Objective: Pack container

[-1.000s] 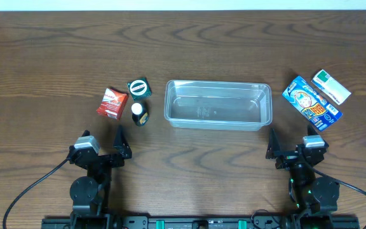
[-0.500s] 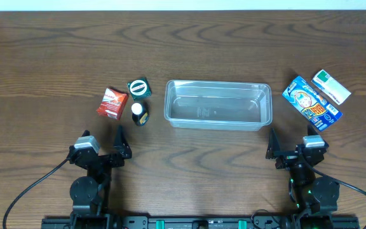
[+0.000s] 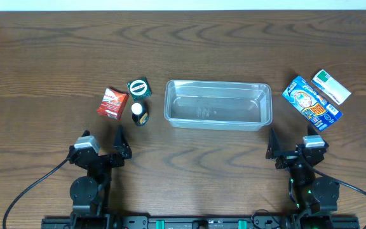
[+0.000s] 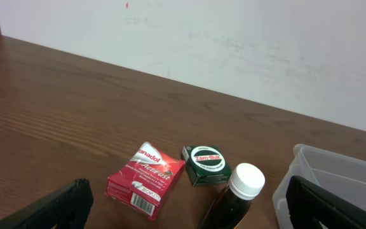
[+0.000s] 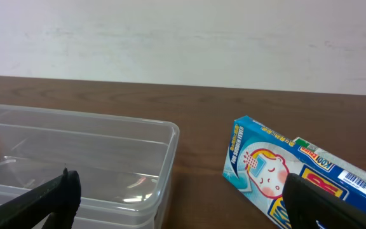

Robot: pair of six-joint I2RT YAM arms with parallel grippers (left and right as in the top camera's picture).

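Overhead, container (image 3: pixel 218 108): it lies lengthways at the middle of the table (image 3: pixel 189 44), ahead of both arms and between two groups of small goods.
Overhead, left goods: we see a red packet (image 3: pixel 112 103), a tin (image 3: pixel 139 88) and a bottle (image 3: pixel 139 113) close together, just left of the container.
Overhead, right goods: a blue box (image 3: pixel 311 103) lies slantwise right of the container. A white box (image 3: pixel 331 86) sits just beside it, farther out.
Overhead, left gripper (image 3: pixel 102 145): the arm is folded low at the near edge with its wrist pointing away from us. It sits nearer than the bottle and packet and touches neither.
Overhead, right gripper (image 3: pixel 291 147): it is folded the same way, near the container's near right corner but apart from it.
Left wrist, fingers (image 4: pixel 56 207): two dark fingers show at the bottom corners, spread wide. We find nothing gripped between them.
Left wrist, goods: the red packet (image 4: pixel 146 180) lies flat. The tin (image 4: pixel 206 164) is just behind it to the right. The bottle (image 4: pixel 243 191) stands upright with a white cap, nearest the camera.
Left wrist, container (image 4: pixel 338 168): only one corner shows at the right edge, beyond the right-hand finger.
Right wrist, fingers (image 5: pixel 43 203): one finger sits low in each bottom corner, set far apart and grasping nothing.
Right wrist, container (image 5: pixel 75 159): it fills the left half, with its rounded corner toward the middle and a pale wall (image 5: pixel 183 38) behind.
Right wrist, blue box (image 5: pixel 278 172): it lies on the table right of the container, apart from it, and runs out of view at the right.
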